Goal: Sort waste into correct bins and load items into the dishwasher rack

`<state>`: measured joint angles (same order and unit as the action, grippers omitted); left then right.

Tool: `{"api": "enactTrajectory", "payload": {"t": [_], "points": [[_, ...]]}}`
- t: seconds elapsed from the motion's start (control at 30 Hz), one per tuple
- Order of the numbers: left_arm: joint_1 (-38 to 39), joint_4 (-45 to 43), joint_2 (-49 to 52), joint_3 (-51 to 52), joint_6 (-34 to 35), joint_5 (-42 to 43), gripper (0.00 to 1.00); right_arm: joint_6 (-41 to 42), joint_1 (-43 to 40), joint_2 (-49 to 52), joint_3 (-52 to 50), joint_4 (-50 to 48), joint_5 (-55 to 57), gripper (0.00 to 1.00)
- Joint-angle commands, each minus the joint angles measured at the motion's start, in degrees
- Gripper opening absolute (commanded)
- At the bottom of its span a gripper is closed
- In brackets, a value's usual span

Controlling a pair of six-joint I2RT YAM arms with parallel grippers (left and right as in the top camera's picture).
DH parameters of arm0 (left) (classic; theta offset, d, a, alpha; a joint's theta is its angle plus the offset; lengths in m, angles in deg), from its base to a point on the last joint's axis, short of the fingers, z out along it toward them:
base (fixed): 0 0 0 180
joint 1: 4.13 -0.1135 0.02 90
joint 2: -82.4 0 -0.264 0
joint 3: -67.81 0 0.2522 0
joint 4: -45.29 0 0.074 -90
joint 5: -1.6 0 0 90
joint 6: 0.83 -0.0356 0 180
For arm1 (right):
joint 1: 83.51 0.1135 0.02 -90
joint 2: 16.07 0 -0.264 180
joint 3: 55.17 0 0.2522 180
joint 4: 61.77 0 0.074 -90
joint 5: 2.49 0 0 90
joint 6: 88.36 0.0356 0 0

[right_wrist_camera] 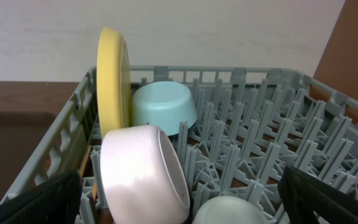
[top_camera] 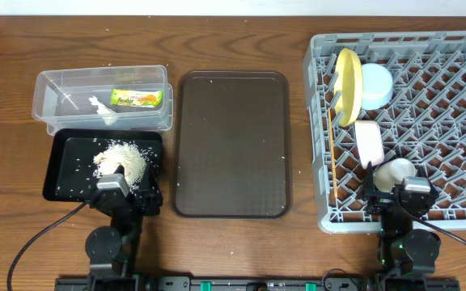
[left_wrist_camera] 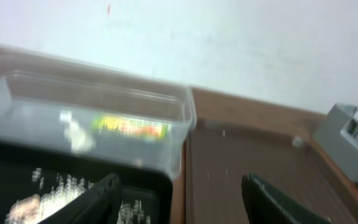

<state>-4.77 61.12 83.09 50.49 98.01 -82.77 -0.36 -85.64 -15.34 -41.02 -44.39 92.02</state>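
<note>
**Lead:** Status? What's the surface like?

**Me:** Dark wood tabletop (top_camera: 217,32), with the grain running left to right. I see a plain white wall (left_wrist_camera: 241,43) behind it in both wrist views. The brown serving tray (top_camera: 231,162) sits mid-table with a few white specks on it.

**Lead:** Waste?

**Me:** The snack wrapper (top_camera: 137,99) lies flat in the clear tub (top_camera: 51,101) at far left, with a small white clump beside it. The rice crumbs (top_camera: 121,159) are piled in the black tray (top_camera: 67,174). That tray sits just in front of the tub. The edges touch or overlap, and I can't tell which from above.

**Lead:** Dishes?

**Me:** All in the rack (top_camera: 443,105) on the right.
- The yellow plate (top_camera: 347,81) stands on edge by the rack's left wall.
- The light blue bowl (top_camera: 376,86) is right against the plate.
- The white bowl (top_camera: 368,142) is on its side, nearer the arms.
- The small white cup (top_camera: 395,174) is nearer still.
- The chopsticks (top_camera: 330,162) lie along the left wall.

**Lead:** Pincers?

**Me:** The left pincer (left_wrist_camera: 179,199) has its fingers apart with nothing between them, over the near edge of the black tray. The left wrist picture is blurred. The right pincer (right_wrist_camera: 185,202) is spread wide and empty at the rack's near edge, facing the white bowl.
</note>
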Motion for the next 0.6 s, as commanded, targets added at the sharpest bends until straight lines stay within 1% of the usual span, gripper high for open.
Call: {"api": "enactTrajectory", "payload": {"t": [0.0,0.1,0.2,0.3,0.57], "points": [[-0.02,-5.25,-0.59,3.48,-5.25,0.17,0.65,-0.63,-0.85,-0.33,-0.07,0.24,-0.07,0.99],[0.04,-3.72,-0.59,3.32,-7.39,0.31,0.64,-0.63,-0.85,-0.33,-0.07,0.24,-0.07,0.99],[0.09,1.38,-0.59,3.32,-6.36,0.35,0.65,-0.63,-0.85,-0.33,-0.07,0.24,-0.07,0.99],[0.13,1.53,-0.57,3.32,-3.87,0.31,0.65,-0.63,-0.85,-0.33,-0.07,0.24,-0.07,0.99],[0.13,1.53,-0.46,3.32,-3.87,0.31,0.65,-0.63,-0.85,-0.33,-0.07,0.24,-0.07,0.99]]}}
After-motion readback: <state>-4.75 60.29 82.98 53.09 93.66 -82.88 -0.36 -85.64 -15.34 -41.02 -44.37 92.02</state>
